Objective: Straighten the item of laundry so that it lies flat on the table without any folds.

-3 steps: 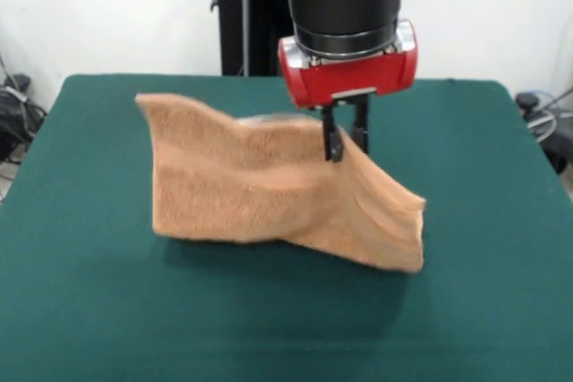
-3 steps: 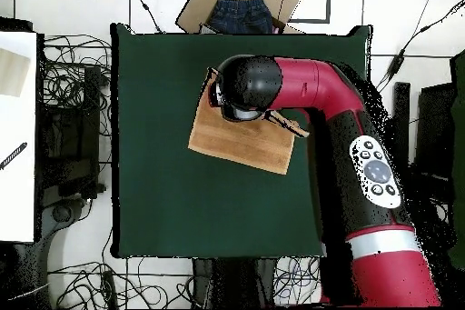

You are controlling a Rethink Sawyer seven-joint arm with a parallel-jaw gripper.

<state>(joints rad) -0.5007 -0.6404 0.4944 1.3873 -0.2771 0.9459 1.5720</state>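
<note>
- In the overhead view the arm (image 2: 309, 88) covers the gripper entirely and hides part of the towel (image 2: 241, 143) along its far edge.
- In the front view the arm is cut off by the top edge.
- The gripper (image 1: 346, 142) is pinched on the towel's (image 1: 260, 185) raised edge; the towel's back side is hidden.
- The table's (image 1: 89, 310) near edge is cut off.
</note>
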